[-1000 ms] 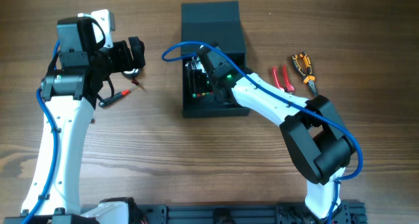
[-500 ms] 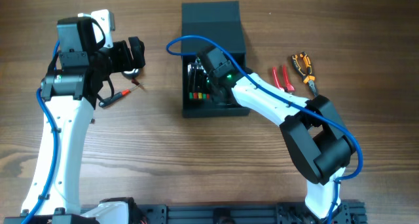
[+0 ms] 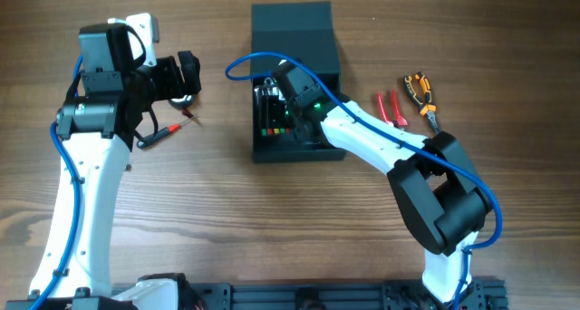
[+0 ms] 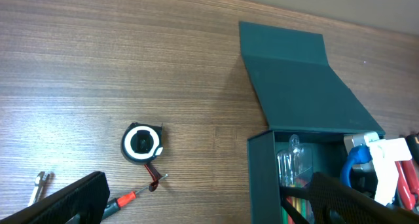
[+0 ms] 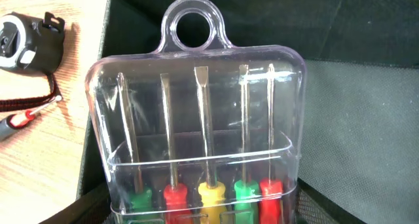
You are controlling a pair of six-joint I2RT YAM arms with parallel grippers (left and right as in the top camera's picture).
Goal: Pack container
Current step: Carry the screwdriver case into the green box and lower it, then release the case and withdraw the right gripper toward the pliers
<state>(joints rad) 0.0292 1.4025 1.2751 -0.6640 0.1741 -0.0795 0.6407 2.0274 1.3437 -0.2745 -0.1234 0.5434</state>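
Observation:
The dark teal-black container (image 3: 299, 147) stands at the table's middle with its flap lid (image 3: 292, 24) folded open at the back. My right gripper (image 3: 275, 106) is inside the container, shut on a clear plastic pack of screwdrivers (image 5: 203, 119) with green, red and yellow handles, held upright. Its fingers (image 5: 203, 214) show at the pack's lower corners. My left gripper (image 3: 186, 74) is open and empty, to the left of the container and above the table. In the left wrist view the container (image 4: 262, 178) is at the right, between the spread fingers (image 4: 209, 211).
A black tape measure (image 4: 142, 143) and a red-handled screwdriver (image 3: 161, 133) lie left of the container. A small metal wrench (image 4: 39, 185) lies further left. Red-handled cutters (image 3: 390, 108) and orange-black pliers (image 3: 419, 91) lie right of the container.
My right gripper has shifted slightly inside the container with the screwdriver pack, and its blue cable has swung. The left arm has not moved.

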